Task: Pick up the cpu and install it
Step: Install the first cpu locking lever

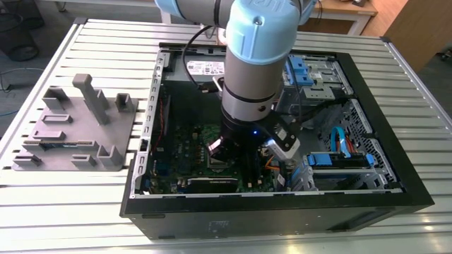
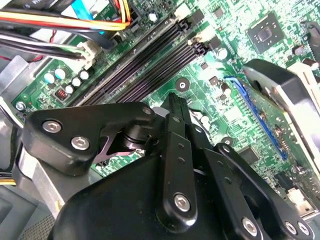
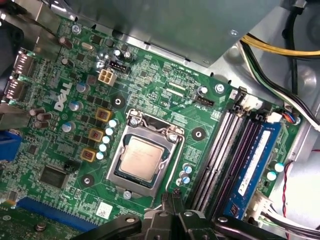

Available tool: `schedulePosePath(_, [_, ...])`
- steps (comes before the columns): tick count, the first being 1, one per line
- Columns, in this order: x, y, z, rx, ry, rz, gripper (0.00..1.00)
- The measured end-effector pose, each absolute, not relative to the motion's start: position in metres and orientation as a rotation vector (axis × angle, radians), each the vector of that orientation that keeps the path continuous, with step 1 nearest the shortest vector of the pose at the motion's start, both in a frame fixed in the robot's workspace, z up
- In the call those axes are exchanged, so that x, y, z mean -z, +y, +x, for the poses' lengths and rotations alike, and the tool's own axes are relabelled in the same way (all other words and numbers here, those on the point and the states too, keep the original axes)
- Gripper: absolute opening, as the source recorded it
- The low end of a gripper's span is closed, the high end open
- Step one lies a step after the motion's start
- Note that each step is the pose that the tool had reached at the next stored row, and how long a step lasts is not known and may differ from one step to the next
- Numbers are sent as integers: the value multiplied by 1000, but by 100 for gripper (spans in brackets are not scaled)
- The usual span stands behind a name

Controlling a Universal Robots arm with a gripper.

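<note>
A robotics lab or workshop is indicated. A workbench [image 1: 63,211] of slotted aluminium profile is seen in the exterior view, and an open desktop computer case [image 1: 282,211] is laid flat on it under an industrial robot arm [image 1: 258,47]. A grey plastic fixture tray [image 1: 71,132] with upright blocks is placed beside the case, toward the exterior view's left. A wooden desk [image 1: 353,10] and a bare floor are visible behind. The exposed green motherboard [image 3: 165,90] is shown in both wrist views.
</note>
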State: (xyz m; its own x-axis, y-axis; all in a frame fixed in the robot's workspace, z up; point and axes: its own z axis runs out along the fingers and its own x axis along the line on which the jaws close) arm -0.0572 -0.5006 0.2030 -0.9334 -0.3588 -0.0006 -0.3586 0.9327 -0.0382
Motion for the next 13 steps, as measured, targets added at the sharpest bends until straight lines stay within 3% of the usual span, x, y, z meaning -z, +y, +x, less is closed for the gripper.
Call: schedulePosePath(13, [-203, -492, -65, 62, 3081, -570, 11])
